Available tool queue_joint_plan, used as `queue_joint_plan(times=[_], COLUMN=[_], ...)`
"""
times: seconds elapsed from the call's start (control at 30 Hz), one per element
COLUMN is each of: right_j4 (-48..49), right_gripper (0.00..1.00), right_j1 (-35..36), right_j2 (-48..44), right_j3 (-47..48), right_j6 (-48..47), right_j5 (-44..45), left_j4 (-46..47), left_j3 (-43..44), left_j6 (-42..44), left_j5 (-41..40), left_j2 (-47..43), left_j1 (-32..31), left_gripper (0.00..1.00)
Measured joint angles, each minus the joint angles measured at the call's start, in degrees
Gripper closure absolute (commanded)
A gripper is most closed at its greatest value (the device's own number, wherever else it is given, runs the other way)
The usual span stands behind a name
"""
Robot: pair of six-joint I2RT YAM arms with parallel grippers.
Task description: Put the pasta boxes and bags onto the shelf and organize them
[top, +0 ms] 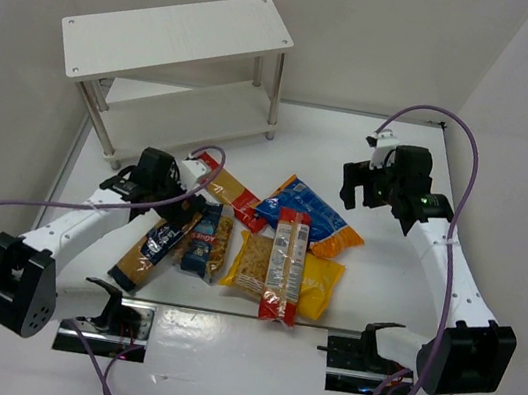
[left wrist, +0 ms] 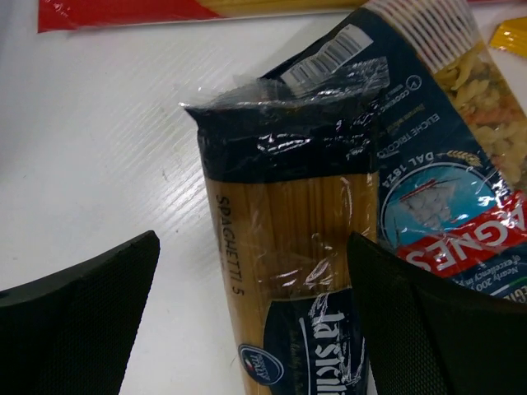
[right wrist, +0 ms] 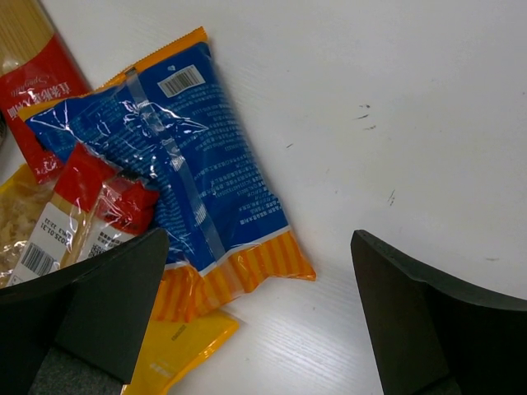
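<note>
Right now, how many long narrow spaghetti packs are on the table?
3: the tan-and-blue spaghetti pack below the left pincer, the red spaghetti pack beyond it, and the red-ended pack across the yellow bag. Others may lie hidden underneath.

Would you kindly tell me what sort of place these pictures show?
Probably a robotics lab test cell rather than a real pantry: plain white walls box in a white table, a left arm and right arm are bolted at its near edge, and a shelf and loose pasta packs look staged.
</note>
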Motion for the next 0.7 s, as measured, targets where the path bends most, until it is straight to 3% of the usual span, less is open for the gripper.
queue_joint_plan(times=[0.53,0.63,0.7], right_j4=[0.1,0.2,0.2], right_gripper=[0.0,0.0,0.0], right_j1=[0.7,1.0,1.0], right_j2=[0.0,0.0,0.0], right_j3=[-0.7,-0.7,-0.7], right_j6=[0.2,0.2,0.2], right_j5=[1.0,1.1,1.1], left_j4=[1.2,1.4,1.1], left_j3=[4.9,5.3,6.0], left_j6=[-2.8,-3.0,-3.0], left_j5=[6.3,7.3,7.9], left_j2=[10.2,11.8,12.6], left_j1=[-0.7,-0.6,-0.6], left_gripper=[0.0,0.11,0.34])
